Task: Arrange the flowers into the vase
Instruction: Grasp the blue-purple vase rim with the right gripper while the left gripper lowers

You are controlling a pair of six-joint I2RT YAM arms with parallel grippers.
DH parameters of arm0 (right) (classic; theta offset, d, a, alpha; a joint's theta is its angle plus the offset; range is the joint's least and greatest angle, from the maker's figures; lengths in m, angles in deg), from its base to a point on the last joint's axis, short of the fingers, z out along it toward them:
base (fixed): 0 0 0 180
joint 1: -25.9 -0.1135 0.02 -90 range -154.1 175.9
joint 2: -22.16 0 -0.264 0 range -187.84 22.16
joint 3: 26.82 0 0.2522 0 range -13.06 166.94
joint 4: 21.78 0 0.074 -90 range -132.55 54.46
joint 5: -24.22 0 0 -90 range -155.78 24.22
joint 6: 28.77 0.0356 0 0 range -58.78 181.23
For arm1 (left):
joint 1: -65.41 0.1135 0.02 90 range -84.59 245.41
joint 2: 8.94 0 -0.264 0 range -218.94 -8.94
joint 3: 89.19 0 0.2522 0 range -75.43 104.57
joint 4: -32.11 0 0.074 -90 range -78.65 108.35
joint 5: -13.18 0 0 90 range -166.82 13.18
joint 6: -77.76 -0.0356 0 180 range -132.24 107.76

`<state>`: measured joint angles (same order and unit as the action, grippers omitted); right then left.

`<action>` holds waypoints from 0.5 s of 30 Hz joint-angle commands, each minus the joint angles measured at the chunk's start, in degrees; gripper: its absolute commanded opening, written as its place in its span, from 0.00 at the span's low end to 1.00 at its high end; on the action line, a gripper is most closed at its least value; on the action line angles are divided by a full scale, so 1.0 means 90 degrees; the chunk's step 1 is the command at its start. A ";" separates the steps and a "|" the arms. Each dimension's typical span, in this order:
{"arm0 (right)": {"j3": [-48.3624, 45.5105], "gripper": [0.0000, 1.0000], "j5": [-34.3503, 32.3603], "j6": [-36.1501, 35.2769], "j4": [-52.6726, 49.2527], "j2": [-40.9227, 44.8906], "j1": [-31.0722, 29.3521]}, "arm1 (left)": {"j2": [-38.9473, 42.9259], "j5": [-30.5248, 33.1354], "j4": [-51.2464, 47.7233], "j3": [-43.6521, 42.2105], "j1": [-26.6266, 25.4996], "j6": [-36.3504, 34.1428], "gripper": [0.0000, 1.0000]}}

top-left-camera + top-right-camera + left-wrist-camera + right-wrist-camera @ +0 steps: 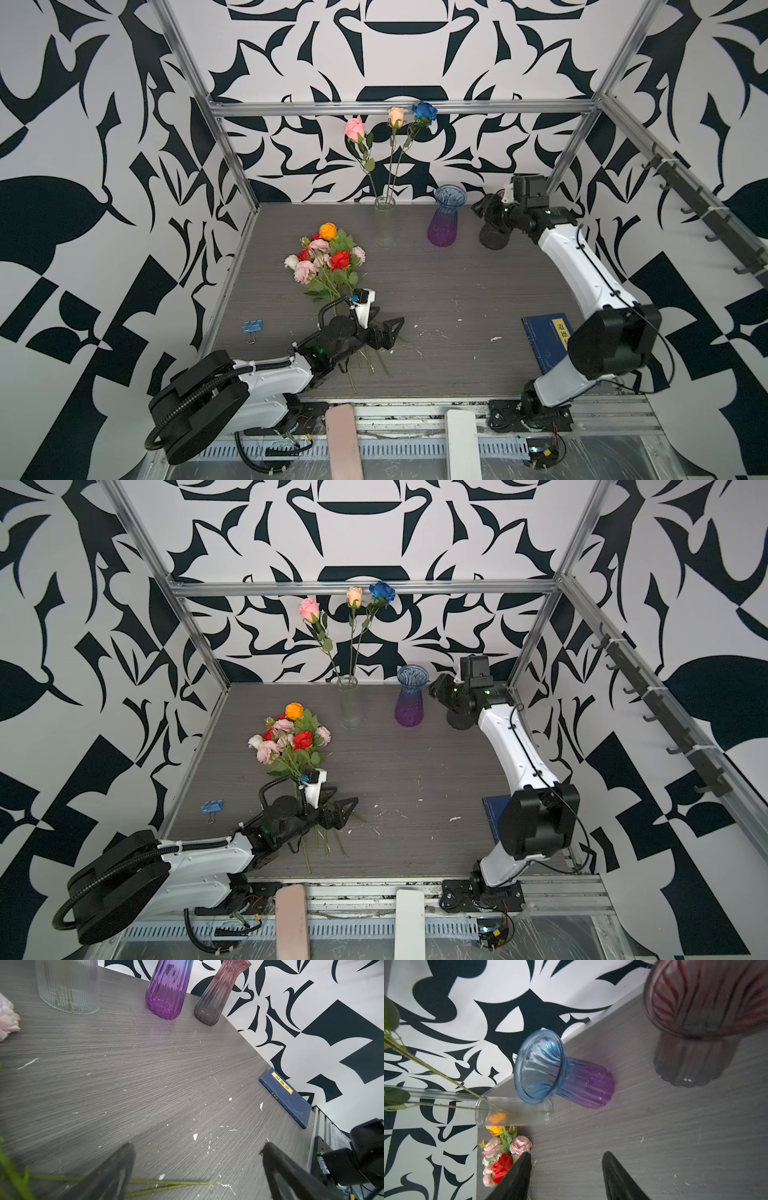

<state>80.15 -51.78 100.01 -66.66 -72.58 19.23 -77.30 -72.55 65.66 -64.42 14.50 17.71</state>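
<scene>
A clear glass vase (384, 224) (350, 706) stands at the back of the table with three roses in it: pink (354, 128), cream (396, 116) and blue (424, 111). More flowers (328, 257) (291, 739) lie in a bunch on the table's left part, with red, orange, pink and white heads. My left gripper (386, 320) (197, 1147) is open, low over the ends of their green stems (166, 1183), which lie between its fingers. Far back on the right, my right gripper (482, 208) (566, 1155) is open with nothing between its fingers.
A blue-to-purple vase (446, 216) (564, 1076) stands right of the clear one. A pink-grey vase (218, 995) (706, 1012) stands beyond it, partly hidden by the right arm in both top views. A blue book (544, 340) lies front right, a blue binder clip (252, 327) front left.
</scene>
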 commanded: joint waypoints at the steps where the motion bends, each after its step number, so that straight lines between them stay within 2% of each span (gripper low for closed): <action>1: 0.1022 0.57 0.0261 -0.0146 -0.0598 -0.0486 0.0029 | -0.0080 -0.0123 0.0136 0.0144 -0.0017 -0.0036 0.99; 6: 0.2532 0.54 0.0407 -0.0338 -0.1381 -0.1630 0.0019 | -0.0091 -0.0142 0.0162 0.0144 -0.0017 -0.0040 1.00; 15: 0.4691 0.49 0.0193 -0.0334 -0.2246 -0.3233 -0.0088 | -0.0061 -0.0171 0.0177 0.0130 -0.0017 -0.0059 0.99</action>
<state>116.27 -49.44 97.98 -82.66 -100.47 19.03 -77.80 -73.44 65.73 -64.27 14.50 17.51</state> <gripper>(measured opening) 0.500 0.994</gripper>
